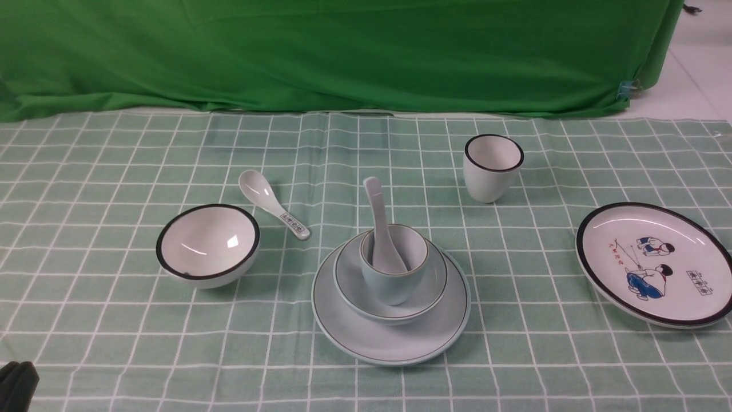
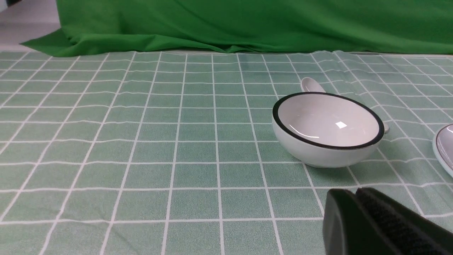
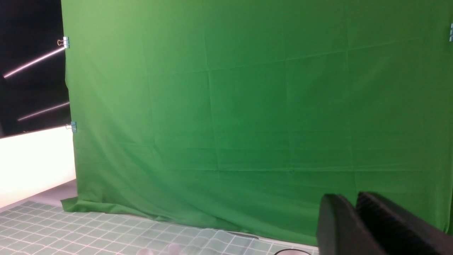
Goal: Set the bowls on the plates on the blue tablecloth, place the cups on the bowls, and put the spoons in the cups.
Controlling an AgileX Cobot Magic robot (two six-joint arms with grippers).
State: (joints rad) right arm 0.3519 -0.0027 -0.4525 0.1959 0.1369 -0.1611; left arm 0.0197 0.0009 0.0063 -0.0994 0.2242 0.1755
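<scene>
On the checked blue tablecloth (image 1: 114, 320) the pale blue plate (image 1: 343, 326) holds the pale blue bowl (image 1: 349, 277), with the pale blue cup (image 1: 394, 286) in it and a plain white spoon (image 1: 380, 229) standing in the cup. The white black-rimmed bowl (image 1: 207, 245) sits at the left, also seen in the left wrist view (image 2: 327, 129). The patterned spoon (image 1: 273, 205) lies behind it. The white black-rimmed cup (image 1: 493, 167) stands at the back right. The cartoon plate (image 1: 655, 260) lies at the right. My left gripper (image 2: 354, 193) is shut and empty, near the white bowl. My right gripper (image 3: 348, 198) is part open, raised, facing the backdrop.
A bright green backdrop cloth (image 1: 343, 51) hangs along the table's far edge. The pale blue plate's rim (image 2: 444, 148) shows at the edge of the left wrist view. Only a dark tip of the left arm (image 1: 17, 383) shows in the front view.
</scene>
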